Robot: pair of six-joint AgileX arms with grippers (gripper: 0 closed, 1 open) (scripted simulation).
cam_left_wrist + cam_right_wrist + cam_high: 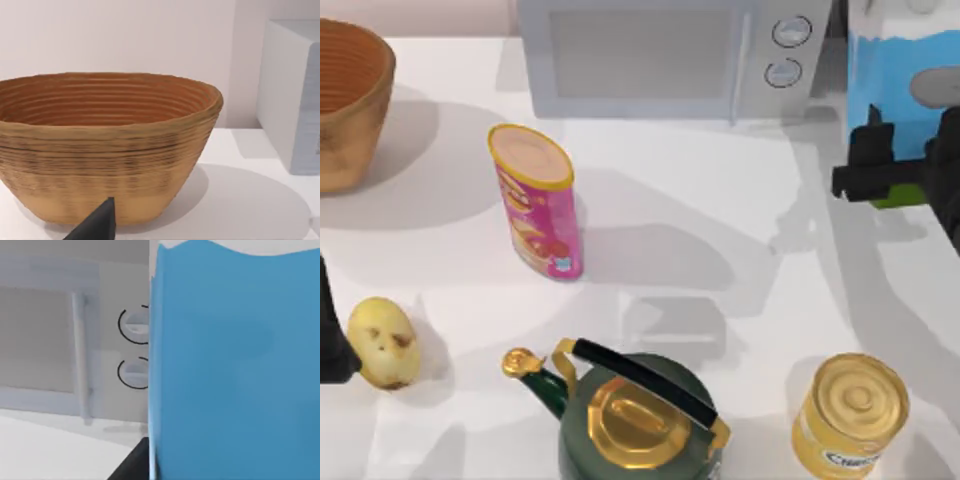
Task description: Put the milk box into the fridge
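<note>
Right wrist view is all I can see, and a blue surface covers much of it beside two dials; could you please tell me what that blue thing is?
Observer: It is the milk box. The top view shows its white top and the right claw against its lower part, by the green band.
Operator: Thank you. What else stands on that side of the table?
Observer: A yellow can stands at the front right, well apart from the carton.
Operator: And where is the left arm, please?
Observer: The left claw is parked at the table's left, facing a wicker basket.
</note>
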